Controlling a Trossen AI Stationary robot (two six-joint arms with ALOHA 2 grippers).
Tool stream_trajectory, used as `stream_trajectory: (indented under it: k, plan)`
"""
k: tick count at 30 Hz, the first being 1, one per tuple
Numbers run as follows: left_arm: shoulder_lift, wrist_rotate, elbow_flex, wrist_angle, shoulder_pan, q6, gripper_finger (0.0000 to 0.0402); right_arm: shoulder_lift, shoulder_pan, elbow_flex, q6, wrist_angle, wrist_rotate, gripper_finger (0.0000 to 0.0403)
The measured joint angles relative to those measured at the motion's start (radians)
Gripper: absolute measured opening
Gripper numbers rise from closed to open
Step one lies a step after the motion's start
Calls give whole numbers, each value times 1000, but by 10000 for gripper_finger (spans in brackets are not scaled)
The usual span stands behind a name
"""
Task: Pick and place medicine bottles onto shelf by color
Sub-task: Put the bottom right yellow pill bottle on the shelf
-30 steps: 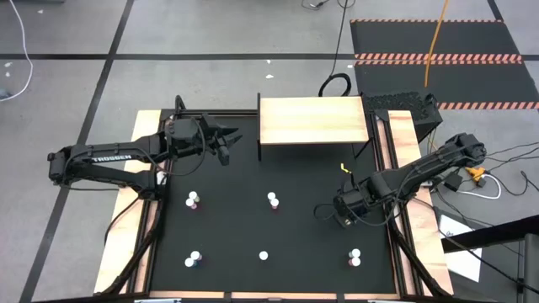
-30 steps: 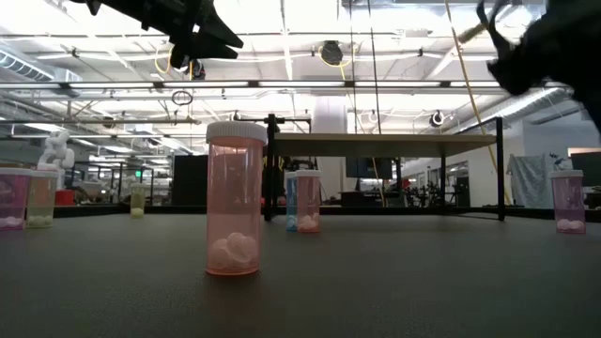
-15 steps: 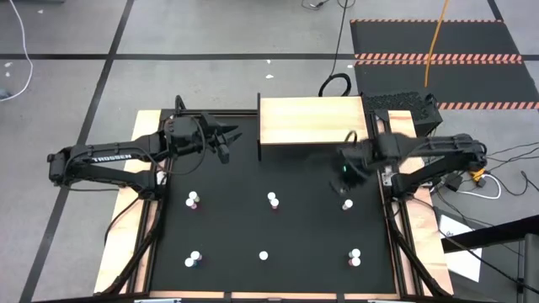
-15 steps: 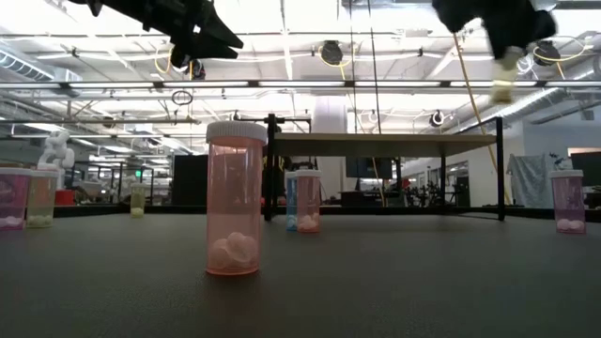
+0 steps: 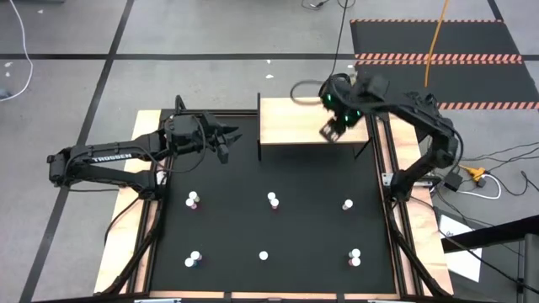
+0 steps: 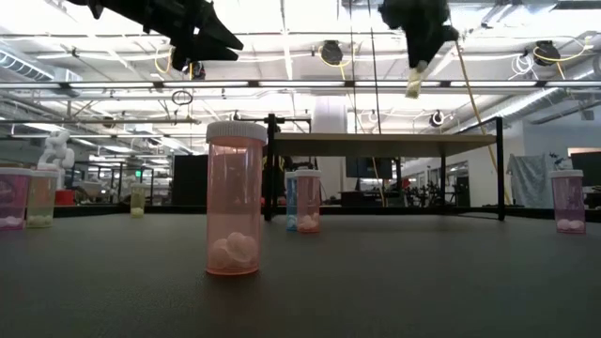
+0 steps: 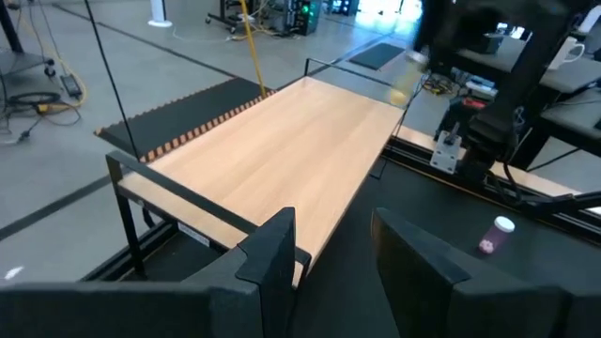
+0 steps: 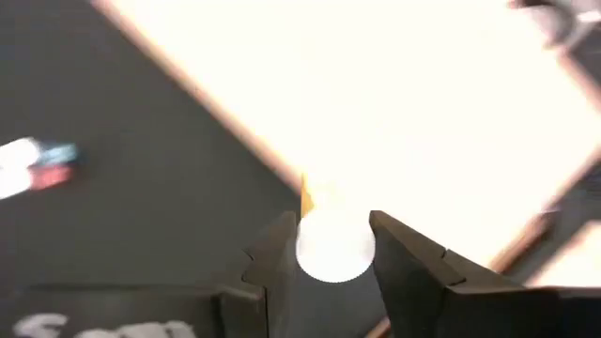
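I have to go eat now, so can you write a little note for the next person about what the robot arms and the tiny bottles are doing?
Right gripper: shut on a yellow bottle, held in the air over the shelf, near its right end.
Left gripper: open and holding nothing, hovering to the left of the shelf.
Shelf: no bottle stands on it yet.
Table: ten bottles show from above, five in a middle row and five in a near row. From table height, the nearest one is pink.
Done: one bottle picked up.
Left: set it down, then shelve the others by color.
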Motion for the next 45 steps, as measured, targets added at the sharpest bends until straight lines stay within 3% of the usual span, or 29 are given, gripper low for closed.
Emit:
stream_trajectory:
  k: [6,15,26,30,45]
  plan:
    - [0,7,0,-32,-9,-32,145,59,-214,36,-151,22,84,121]
    - [0,7,0,-60,-29,-45,145,124,-429,36,-257,94,86,121]
    - [0,2,0,-72,-29,-48,145,193,-459,36,-315,90,78,121]
    - [0,2,0,-73,-29,-59,145,194,-459,36,-312,100,7,121]
    - [0,-6,0,-79,-28,-55,145,194,-457,35,-359,118,-49,121]
